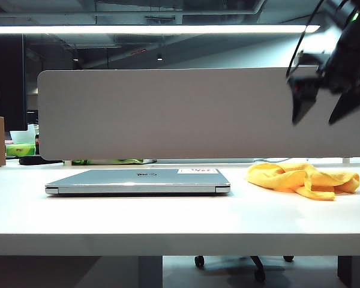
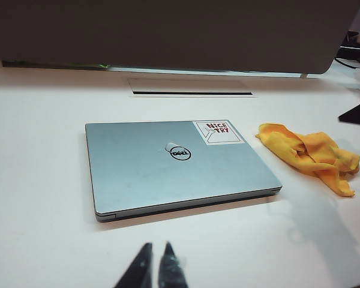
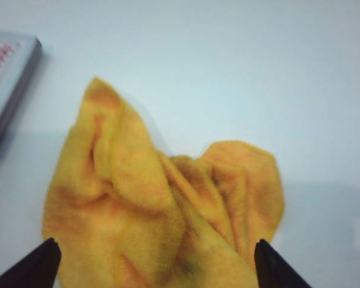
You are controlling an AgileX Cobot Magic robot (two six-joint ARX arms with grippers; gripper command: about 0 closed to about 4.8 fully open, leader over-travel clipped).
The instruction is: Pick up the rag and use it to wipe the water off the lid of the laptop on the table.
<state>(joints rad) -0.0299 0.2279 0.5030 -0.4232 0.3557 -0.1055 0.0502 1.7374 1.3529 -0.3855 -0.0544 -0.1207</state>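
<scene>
the rag [image 1: 303, 179] is lying crumpled on the table [image 1: 168, 222], off to the right of the laptop [image 1: 138, 180] and apart from it, nothing touching it. the laptop is closed with its lid [image 2: 168, 165] facing up; a small wet-looking patch sits just by the logo, hard to be sure of.

right gripper [image 1: 324, 111] hangs in the air well above the rag, jaws spread wide and empty. in its wrist view the two fingertips [image 3: 30, 267] straddle the cloth's full bunched width, so it's lined up over it but not down yet.

left gripper [image 2: 155, 267] hangs well above the table in front of the laptop, tips almost together with only a thin gap, holding nothing.

handling, my read: the rag is soft, light and floppy, lots of folds, so it won't slip but will droop and trail once lifted. best grab is the raised ridge in the middle where the folds stack up; pinching a thin outer edge would likely catch one layer only. go straight down, close on the hump, and lift clear before crossing over to the lid.
</scene>
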